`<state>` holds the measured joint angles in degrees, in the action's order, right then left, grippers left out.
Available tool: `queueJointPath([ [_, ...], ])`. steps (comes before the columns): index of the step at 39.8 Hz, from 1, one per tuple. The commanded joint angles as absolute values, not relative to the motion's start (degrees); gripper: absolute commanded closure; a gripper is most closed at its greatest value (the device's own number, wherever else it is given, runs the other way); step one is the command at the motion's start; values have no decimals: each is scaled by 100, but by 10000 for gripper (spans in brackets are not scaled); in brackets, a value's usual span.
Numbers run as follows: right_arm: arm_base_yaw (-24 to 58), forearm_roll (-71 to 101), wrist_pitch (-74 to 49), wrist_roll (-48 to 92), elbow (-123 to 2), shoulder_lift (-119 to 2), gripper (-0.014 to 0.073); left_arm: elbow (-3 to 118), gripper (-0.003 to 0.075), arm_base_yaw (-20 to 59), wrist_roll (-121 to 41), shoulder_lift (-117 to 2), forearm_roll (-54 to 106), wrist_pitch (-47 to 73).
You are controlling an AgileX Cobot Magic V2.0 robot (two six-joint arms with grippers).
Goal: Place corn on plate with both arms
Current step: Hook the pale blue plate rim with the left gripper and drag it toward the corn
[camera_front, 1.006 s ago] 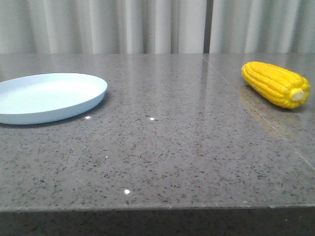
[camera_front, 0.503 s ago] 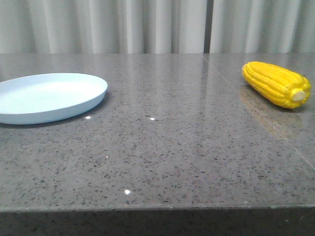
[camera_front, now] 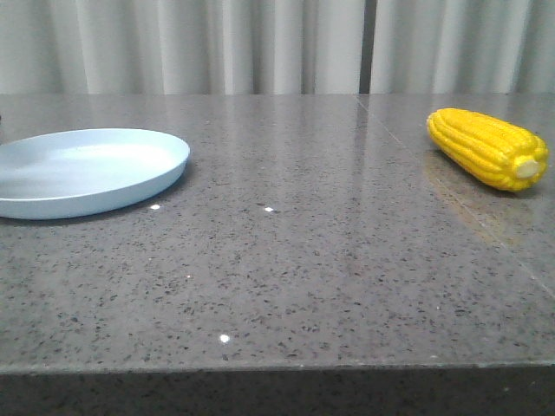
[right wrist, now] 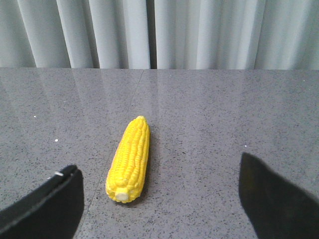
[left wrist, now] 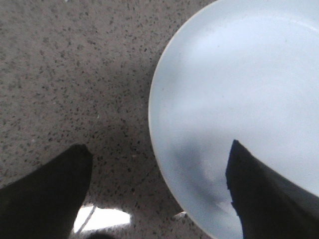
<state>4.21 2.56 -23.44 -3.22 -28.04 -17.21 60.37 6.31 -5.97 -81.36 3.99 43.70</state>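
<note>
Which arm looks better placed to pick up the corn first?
Right. The open right gripper faces the bright yellow corn cob, lying free on the table; the open left gripper hovers over the pale blue plate's rim.

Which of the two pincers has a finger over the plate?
The left pincer: one dark finger overlaps the round pale-blue plate. The right pincer faces the yellow corn cob.

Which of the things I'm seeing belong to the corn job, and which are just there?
For the job:
- corn, lying on the table, ungripped
- plate, bare
- left gripper, open over the plate's rim
- right gripper, open, short of the corn

Just there:
- grey speckled table
- pale curtain behind it
</note>
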Motion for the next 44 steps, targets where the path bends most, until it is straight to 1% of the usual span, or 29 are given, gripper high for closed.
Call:
queueJointPath([
  [1, 400, 248, -1916, -275, -3011, -1813, -56, 6357, 188, 666, -600, -8333, 514, 4204],
  [7, 400, 248, -1916, -275, -3011, -1813, -56, 6485, 199, 666, -608, -8723, 514, 4182],
  [9, 400, 248, -1916, -275, -3011, -1813, -56, 6494, 226, 666, -608, -8786, 514, 4182],
  [12, 400, 248, -1916, -275, -3011, -1813, -56, 6494, 290, 666, -608, -8806, 528, 4168],
  [17, 400, 248, -1916, -275, -3011, -1813, -56, 6494, 444, 666, -608, -8806, 528, 4168],
  [22, 400, 248, -1916, -275, -3011, -1813, -56, 6494, 645, 666, -608, -8806, 528, 4168],
  [23, 400, 248, -1916, -275, -3011, -1813, -56, 6494, 705, 666, -608, -8806, 528, 4168],
  [24, 400, 248, -1916, -275, -3011, -1813, -56, 6494, 740, 666, -608, -8796, 528, 4168],
  [30, 400, 248, -1916, -275, -3011, -1813, -56, 6589, 741, 666, -608, -8708, 727, 4168],
  [35, 400, 248, -1921, -275, -3011, -1813, -56, 6816, 741, 666, -727, -8496, 1686, 4207],
  [37, 400, 248, -1921, -275, -3011, -1813, -56, 6936, 741, 675, -1022, -8438, 2171, 4308],
  [40, 400, 248, -1921, -275, -3011, -1813, -56, 7113, 741, 770, -1226, -8438, 2636, 4448],
  [44, 400, 248, -1921, -275, -3011, -1813, -56, 7199, 741, 1028, -1200, -8484, 2684, 4314],
])
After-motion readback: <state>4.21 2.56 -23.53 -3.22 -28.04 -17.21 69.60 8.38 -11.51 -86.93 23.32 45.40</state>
